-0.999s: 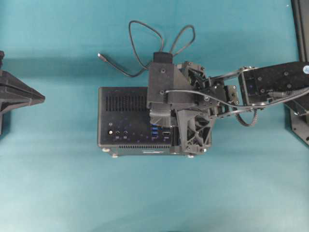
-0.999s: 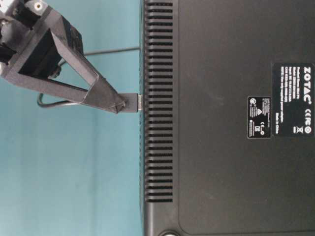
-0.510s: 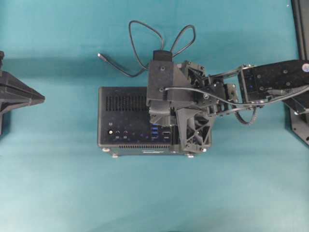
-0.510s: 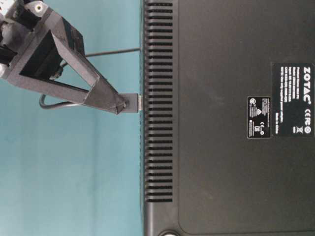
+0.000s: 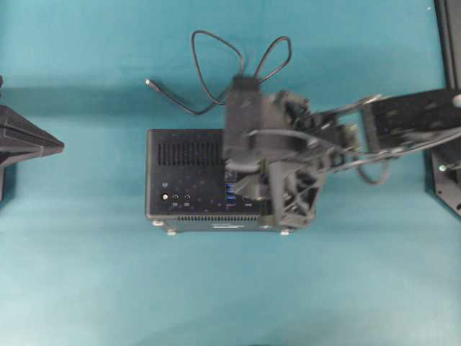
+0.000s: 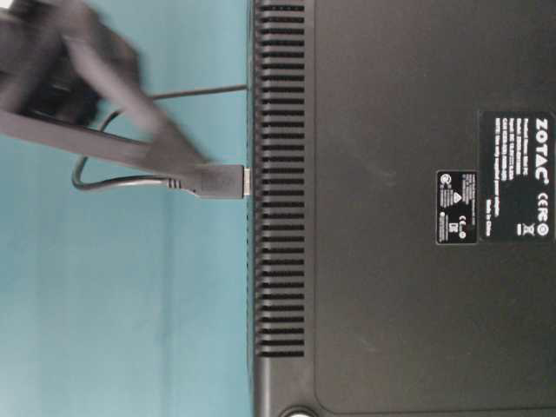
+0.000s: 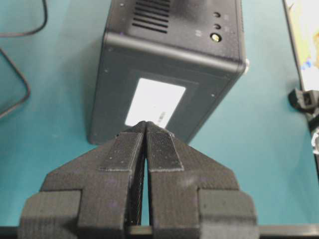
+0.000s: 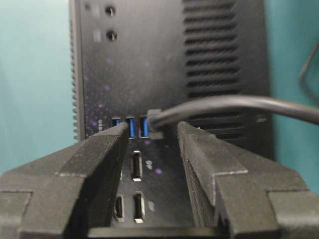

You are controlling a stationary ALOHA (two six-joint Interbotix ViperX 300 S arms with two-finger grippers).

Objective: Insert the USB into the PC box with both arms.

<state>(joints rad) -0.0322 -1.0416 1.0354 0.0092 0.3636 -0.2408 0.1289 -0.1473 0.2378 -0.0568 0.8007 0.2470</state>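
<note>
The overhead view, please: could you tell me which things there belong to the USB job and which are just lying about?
Belongs to the job:
- USB, plug at a blue port
- PC box
- right gripper, open, off the plug
- left gripper, shut, away from the box

Lying about:
- teal table cover only

I see the PC box (image 6: 400, 208) as matt black metal; its white label (image 7: 155, 102) looks glossy. The USB (image 8: 234, 105) cable reads as smooth rubbery plastic; left gripper (image 7: 145, 130) pads (image 7: 162, 149) look ribbed.
</note>
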